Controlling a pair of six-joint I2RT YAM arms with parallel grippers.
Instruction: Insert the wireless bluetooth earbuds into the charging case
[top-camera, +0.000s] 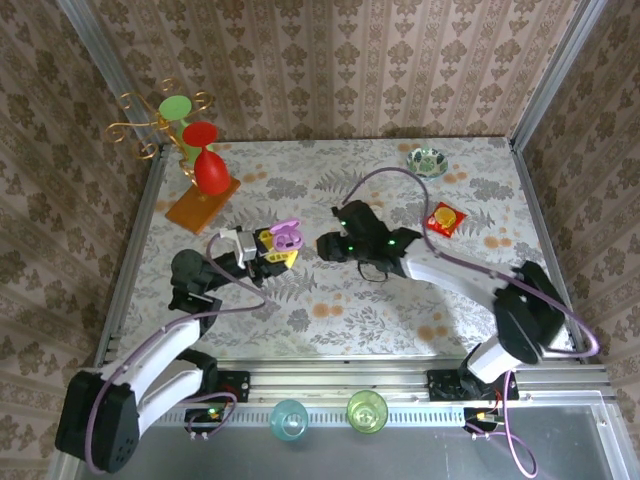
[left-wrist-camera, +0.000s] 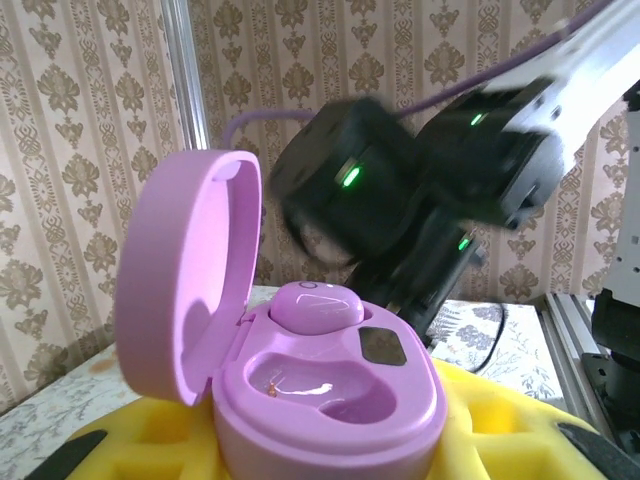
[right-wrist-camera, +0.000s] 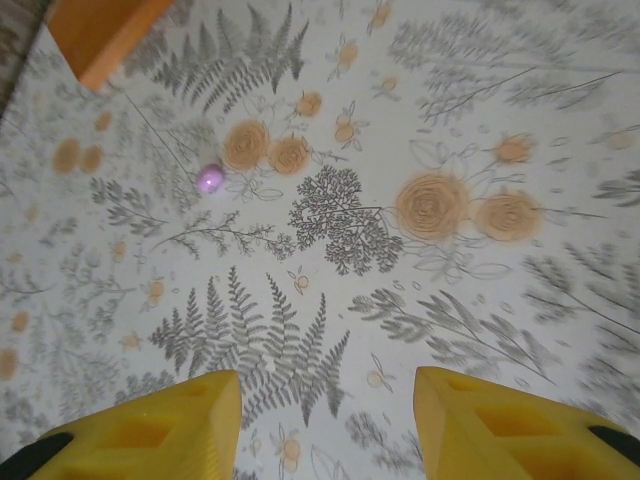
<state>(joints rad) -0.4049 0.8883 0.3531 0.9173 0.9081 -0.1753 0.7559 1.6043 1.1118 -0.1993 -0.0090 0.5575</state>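
While the left claw (top-camera: 281, 245) clamps one lilac charging case (left-wrist-camera: 330, 400), its lid tipped open at frame left, one earbud (left-wrist-camera: 312, 305) sits in the far socket. The right claw (right-wrist-camera: 328, 420) hangs spread, its yellow fingers (right-wrist-camera: 150, 435) cut off at the bottom edge. A second earbud (right-wrist-camera: 210, 179) lies on the bench (right-wrist-camera: 450, 120), upper left. Behind the case the right arm (left-wrist-camera: 420, 180) is blurred.

The charging case (left-wrist-camera: 330, 400) is finished in lilac throughout, with one dark square panel on its base. The seated earbud (left-wrist-camera: 312, 305) and the loose earbud (right-wrist-camera: 210, 179) are coloured the same lilac. Yellow fingers (right-wrist-camera: 500, 425) are fitted to the left gripper (top-camera: 283, 243) and the right gripper (right-wrist-camera: 325, 385). The table (right-wrist-camera: 420, 120) is covered in a pale print of grey ferns and orange roses. The walls (top-camera: 350, 60) are papered in beige damask.
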